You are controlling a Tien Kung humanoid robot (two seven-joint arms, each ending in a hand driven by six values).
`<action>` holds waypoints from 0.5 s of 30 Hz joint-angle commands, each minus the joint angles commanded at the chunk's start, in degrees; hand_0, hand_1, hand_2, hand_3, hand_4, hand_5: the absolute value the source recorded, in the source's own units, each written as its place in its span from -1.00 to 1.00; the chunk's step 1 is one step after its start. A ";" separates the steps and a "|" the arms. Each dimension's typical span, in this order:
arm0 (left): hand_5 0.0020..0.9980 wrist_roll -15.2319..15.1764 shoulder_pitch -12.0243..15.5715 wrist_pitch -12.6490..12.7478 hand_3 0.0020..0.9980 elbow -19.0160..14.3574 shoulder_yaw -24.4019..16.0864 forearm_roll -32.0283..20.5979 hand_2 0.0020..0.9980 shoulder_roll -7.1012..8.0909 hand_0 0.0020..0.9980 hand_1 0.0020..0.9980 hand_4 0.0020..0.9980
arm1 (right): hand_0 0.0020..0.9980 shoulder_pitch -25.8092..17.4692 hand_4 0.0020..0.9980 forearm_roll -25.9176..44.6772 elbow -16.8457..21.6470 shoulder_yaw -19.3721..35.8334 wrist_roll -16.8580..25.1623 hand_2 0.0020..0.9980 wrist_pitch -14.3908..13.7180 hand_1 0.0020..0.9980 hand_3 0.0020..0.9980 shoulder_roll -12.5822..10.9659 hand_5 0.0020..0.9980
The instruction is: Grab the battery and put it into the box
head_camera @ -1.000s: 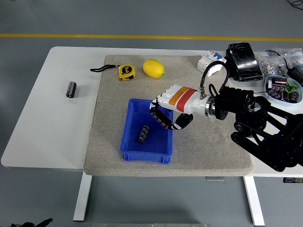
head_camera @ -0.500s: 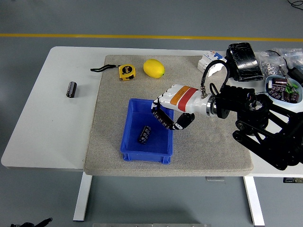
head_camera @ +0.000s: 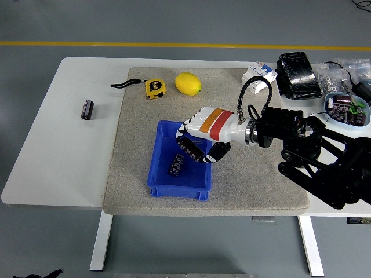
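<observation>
A dark cylindrical battery (head_camera: 177, 164) lies inside the blue box (head_camera: 163, 183) on the grey mat. My right hand (head_camera: 196, 147), white with an orange stripe, hovers over the box's right half, just above and right of that battery, fingers loosely curled downward and holding another black battery. A third black battery (head_camera: 87, 109) lies on the bare white table at the far left. The left hand is out of the picture.
A yellow tape measure (head_camera: 154, 88) and a lemon (head_camera: 188, 83) lie at the mat's far edge. At the right end of the table stand a black pack (head_camera: 298, 74), a white box (head_camera: 258, 74) and a bowl of small parts (head_camera: 346, 109).
My right hand has moved left and slightly down, further over the box. The battery in the box has not moved.
</observation>
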 joint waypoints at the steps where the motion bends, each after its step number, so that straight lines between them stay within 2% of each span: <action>1: 0.55 -0.03 -0.01 0.02 0.56 0.01 -0.01 -0.02 0.54 0.00 0.41 0.28 0.53 | -0.06 0.06 0.89 0.02 0.04 0.00 0.04 0.54 -0.04 0.21 0.68 -0.02 -0.53; 4: 0.55 -0.15 -0.03 0.08 0.56 0.04 -0.18 0.05 0.54 -0.02 0.41 0.28 0.53 | -0.06 0.24 0.89 0.17 0.05 -0.05 0.12 0.54 -0.17 0.21 0.68 -0.08 -0.53; 5: 0.55 -0.19 -0.04 0.08 0.56 0.05 -0.17 0.04 0.54 -0.02 0.41 0.29 0.53 | 0.05 0.26 0.91 0.23 0.04 -0.07 0.17 0.62 -0.26 0.27 0.76 -0.11 -0.53; 15: 0.56 -0.13 -0.03 0.02 0.56 0.02 -0.45 0.24 0.54 -0.10 0.41 0.28 0.53 | 0.09 0.09 0.92 0.25 -0.18 0.61 0.07 0.66 -0.19 0.27 0.81 -0.19 -0.52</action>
